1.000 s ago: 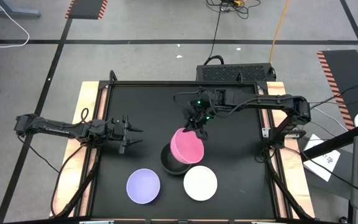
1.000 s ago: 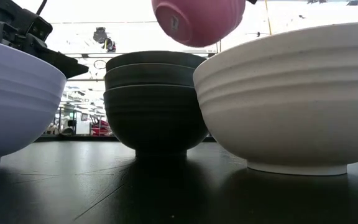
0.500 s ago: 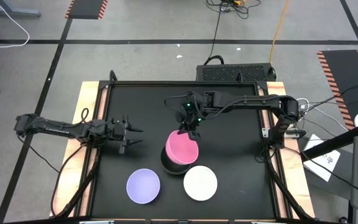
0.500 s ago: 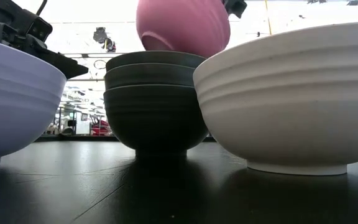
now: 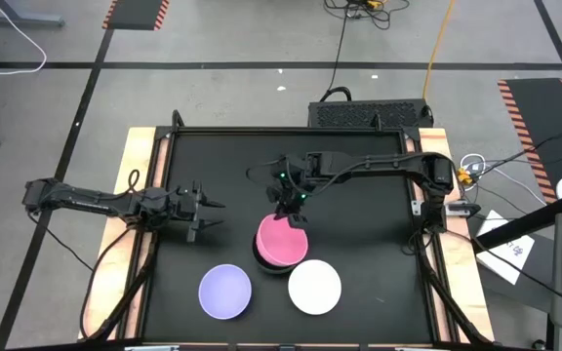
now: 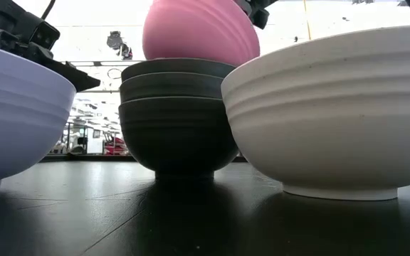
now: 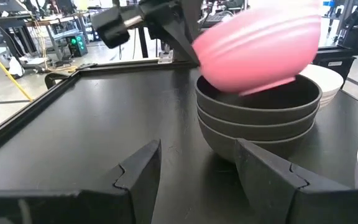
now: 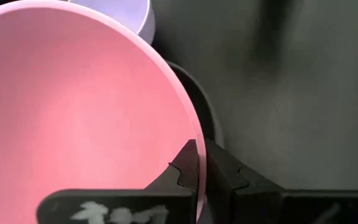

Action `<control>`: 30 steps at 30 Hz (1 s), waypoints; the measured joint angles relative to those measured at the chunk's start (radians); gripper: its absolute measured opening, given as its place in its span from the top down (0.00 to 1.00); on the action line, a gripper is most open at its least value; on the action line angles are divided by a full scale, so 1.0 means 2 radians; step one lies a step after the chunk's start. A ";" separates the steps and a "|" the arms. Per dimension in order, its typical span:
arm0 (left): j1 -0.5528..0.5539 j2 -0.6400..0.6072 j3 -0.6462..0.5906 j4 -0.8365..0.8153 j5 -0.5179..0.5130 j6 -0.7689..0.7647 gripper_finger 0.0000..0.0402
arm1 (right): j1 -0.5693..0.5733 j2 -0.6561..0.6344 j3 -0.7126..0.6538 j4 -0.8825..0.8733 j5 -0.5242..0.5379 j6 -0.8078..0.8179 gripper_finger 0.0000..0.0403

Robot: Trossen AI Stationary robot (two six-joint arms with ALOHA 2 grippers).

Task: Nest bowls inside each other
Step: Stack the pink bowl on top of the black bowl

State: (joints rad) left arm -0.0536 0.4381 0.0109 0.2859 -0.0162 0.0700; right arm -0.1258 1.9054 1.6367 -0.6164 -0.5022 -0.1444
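Three black bowls (image 5: 267,261) stand nested as one stack (image 6: 179,114) near the table's middle. My right gripper (image 5: 289,202) is shut on the pink bowl (image 5: 283,241) and holds it tilted over the stack, its foot (image 7: 267,83) dipping into the top black bowl's mouth (image 7: 260,102). Whether bowl and stack touch, I cannot tell. The lavender bowl (image 5: 225,292) and the white bowl (image 5: 314,287) rest on their feet near the table's near edge. My left gripper (image 5: 208,214) waits open, left of the stack. My right gripper pinches the pink bowl's rim (image 8: 193,140) on its far side, one finger (image 8: 184,167) inside the bowl and one (image 8: 224,169) outside. The fingers come from above and the far side, slanting down. The bowl hangs tilted, mouth mostly up.
The white bowl (image 6: 333,107) stands close to the right of the stack and the lavender bowl (image 6: 13,114) farther to its left. A raised black frame (image 5: 291,131) runs round the dark table top. Free surface lies toward the table's far and right sides.
My right gripper has moved toward the table's left and down, carrying the pink bowl from above and right of the black stack to right over it. The bowl has sunk until its foot is in the top black bowl's mouth, and it has tipped closer to upright.
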 joint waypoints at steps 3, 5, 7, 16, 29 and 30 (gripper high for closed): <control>0.000 0.000 0.000 0.000 0.000 0.000 0.48 | 0.003 0.004 0.000 -0.010 0.001 0.000 1.00; 0.000 0.000 0.000 0.000 0.000 0.000 0.48 | 0.003 0.004 0.000 -0.018 0.009 0.002 1.00; 0.000 0.000 0.000 0.000 0.000 0.000 0.48 | 0.003 0.004 0.000 -0.028 0.024 0.002 1.00; 0.000 0.000 0.000 0.000 0.000 -0.001 0.48 | 0.003 0.004 0.000 -0.065 0.078 0.003 1.00; 0.000 0.000 0.000 -0.003 0.000 -0.001 0.48 | 0.002 0.004 0.000 -0.120 0.109 0.021 1.00; 0.000 0.000 0.000 -0.003 0.000 -0.001 0.48 | 0.002 0.004 0.000 -0.126 0.109 0.024 1.00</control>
State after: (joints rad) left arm -0.0536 0.4381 0.0109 0.2796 -0.0160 0.0673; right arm -0.1210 1.9128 1.6363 -0.8681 -0.2846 -0.0963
